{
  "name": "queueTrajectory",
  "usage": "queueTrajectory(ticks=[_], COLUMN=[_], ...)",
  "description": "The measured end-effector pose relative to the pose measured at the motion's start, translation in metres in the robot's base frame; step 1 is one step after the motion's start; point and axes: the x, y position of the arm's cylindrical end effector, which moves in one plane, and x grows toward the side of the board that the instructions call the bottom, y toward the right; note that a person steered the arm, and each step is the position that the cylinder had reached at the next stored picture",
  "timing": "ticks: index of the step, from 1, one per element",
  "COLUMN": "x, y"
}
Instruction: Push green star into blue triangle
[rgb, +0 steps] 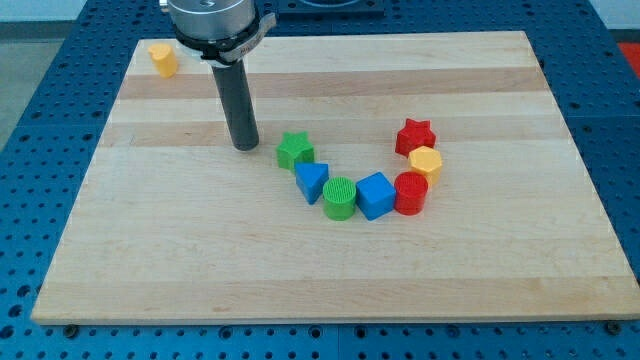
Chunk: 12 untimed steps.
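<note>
writing is nowhere legible on the blocks, the board or the rod. wooden board (330, 270), pale with lengthwise grain stripes, lies on a blue perforated table (30, 150) that shows on all sides. eight blocks sit on the board: two green, two blue, two red, two yellow. seven form a curved chain right of centre: green star (295, 151) at the view's left end, blue triangle (311, 182) touching it just below and to the right, then green cylinder (340, 197), blue cube (376, 195), red cylinder (411, 193), yellow hexagon (425, 162) and red star (415, 136) at the upper right end, each pressed against or just beside its neighbour. second yellow block (163, 60), shape unclear, stands alone near the board's top left corner. one arm ends in a dark rod with no jaws to spread or pinch; my tip (243, 147) rests on the board just left of the green star, a small gap between them.
</note>
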Motion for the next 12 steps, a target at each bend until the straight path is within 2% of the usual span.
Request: queueTrajectory(ticks=[5, 12], x=[0.018, 0.03], y=[0.045, 0.041])
